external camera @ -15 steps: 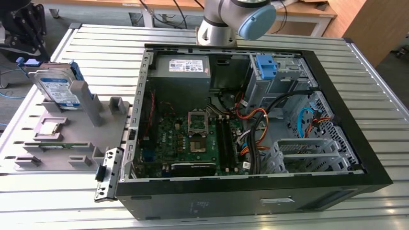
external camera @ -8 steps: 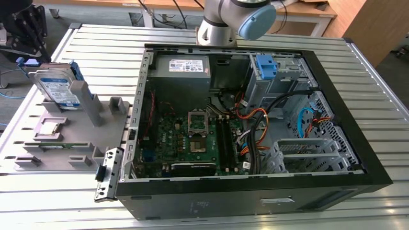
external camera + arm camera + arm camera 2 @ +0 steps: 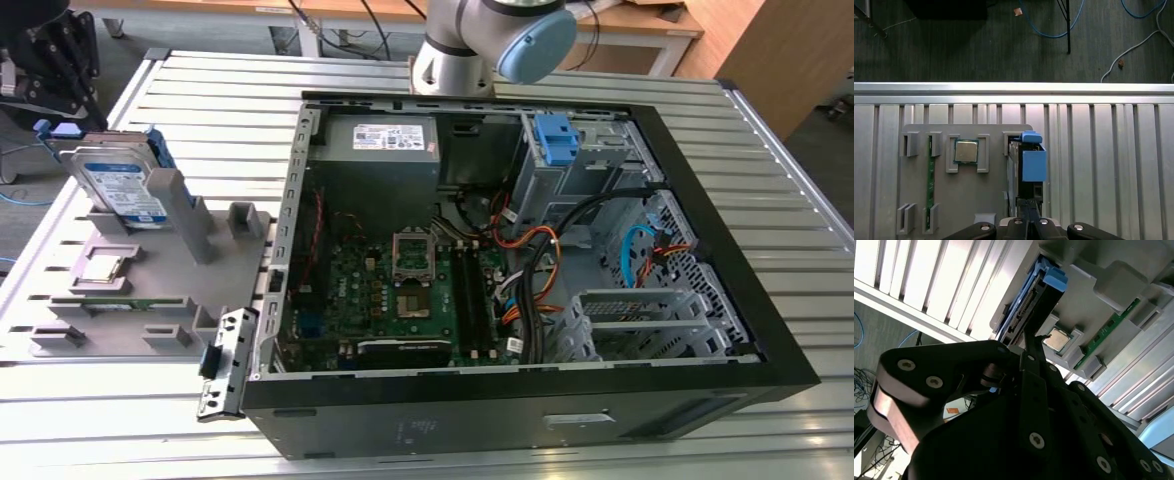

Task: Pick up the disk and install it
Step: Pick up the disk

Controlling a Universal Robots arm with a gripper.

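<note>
Gripper: black linkage gripper (image 3: 1026, 207), fingertips pressed together with nothing between them. It hangs just over the disk's end; I cannot tell whether they touch.
Disk: the disk (image 3: 118, 185) stands on edge in a slot of the grey holder plate (image 3: 160, 290), at about 9 o'clock from the open computer case (image 3: 747, 300) in the exterior view.
Edges: blue rails frame the silver body, and a blue tab caps the upper corner.
Open room: bare ribbed table (image 3: 200, 90) lies beyond the disk at 12 o'clock. A grey post stands just beside it at 3 o'clock.
Materials: matte moulded plastic plate, slatted aluminium table, black steel case with a green board inside.
Neighbours: a square metal processor chip (image 3: 966, 151) and a thin green memory stick (image 3: 930, 185) sit in their own pockets, apart from the disk.
Case bay: a blue bracket (image 3: 554, 135) sits at about 1 o'clock inside the case.
</note>
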